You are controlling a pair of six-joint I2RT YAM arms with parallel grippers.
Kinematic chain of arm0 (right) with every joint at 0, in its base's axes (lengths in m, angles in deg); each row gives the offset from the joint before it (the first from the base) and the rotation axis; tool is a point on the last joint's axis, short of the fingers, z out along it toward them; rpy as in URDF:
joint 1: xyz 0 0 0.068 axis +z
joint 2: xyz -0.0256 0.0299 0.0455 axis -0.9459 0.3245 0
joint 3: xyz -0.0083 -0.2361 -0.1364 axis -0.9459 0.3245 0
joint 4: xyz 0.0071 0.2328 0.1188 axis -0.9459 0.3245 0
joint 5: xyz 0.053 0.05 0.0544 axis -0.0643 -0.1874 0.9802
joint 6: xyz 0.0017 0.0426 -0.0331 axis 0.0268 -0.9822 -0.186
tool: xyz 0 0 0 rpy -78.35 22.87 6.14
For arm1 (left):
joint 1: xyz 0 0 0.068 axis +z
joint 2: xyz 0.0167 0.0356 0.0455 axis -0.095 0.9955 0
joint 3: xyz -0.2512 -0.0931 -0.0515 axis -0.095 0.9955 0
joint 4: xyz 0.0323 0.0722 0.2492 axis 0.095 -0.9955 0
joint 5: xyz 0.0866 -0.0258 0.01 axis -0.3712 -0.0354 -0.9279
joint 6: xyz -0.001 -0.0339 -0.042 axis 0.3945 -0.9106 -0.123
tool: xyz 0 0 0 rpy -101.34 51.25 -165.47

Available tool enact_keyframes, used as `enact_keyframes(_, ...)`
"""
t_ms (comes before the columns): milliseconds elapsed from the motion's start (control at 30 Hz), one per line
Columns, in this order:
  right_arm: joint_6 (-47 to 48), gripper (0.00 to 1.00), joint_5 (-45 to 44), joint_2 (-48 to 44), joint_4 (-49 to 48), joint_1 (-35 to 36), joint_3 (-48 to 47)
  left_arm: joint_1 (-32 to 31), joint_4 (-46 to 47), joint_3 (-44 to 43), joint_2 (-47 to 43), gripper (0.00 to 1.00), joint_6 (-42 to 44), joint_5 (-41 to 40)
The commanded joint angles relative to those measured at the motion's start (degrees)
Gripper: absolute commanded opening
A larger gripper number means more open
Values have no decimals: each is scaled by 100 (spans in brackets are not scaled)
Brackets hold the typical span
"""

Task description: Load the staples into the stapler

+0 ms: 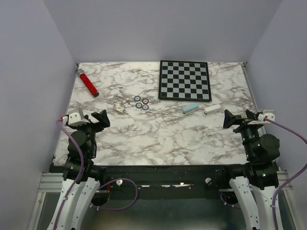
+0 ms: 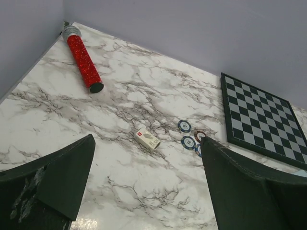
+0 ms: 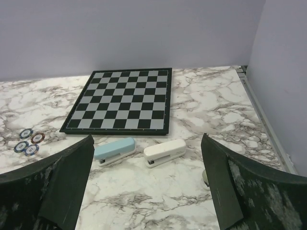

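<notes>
The stapler [image 1: 190, 108] has a light blue top and lies shut just in front of the chessboard; the right wrist view shows it [image 3: 114, 150] too. The staples strip is not in view. My left gripper [image 1: 95, 120] is open and empty at the near left. In its wrist view the gripper [image 2: 146, 184] points toward a small cream box [image 2: 147, 139]. My right gripper [image 1: 238, 119] is open and empty at the near right, a short way to the right of the stapler, with its jaws [image 3: 146, 184] spread wide.
An all-white stapler-like bar [image 1: 211, 109] lies right of the blue stapler. A chessboard [image 1: 184, 80] sits at the back. Several poker chips [image 1: 141, 103] and the cream box [image 1: 119, 109] lie mid-table. A red glitter microphone [image 1: 88, 83] lies at the back left.
</notes>
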Motion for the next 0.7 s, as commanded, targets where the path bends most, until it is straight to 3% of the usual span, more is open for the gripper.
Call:
enact_keyframes(0,65,100,124,-57,138,-24,159,-15,210,26,182,99,79,29)
enact_keyframes(433,-23,100,63,-110,103,-24,423,-6,272,-255,1280,99,-334,-41)
enact_keyframes(667,-41,100,107,-330,6,-24,520,-6,-692,-1368,3535,99,-1212,-182)
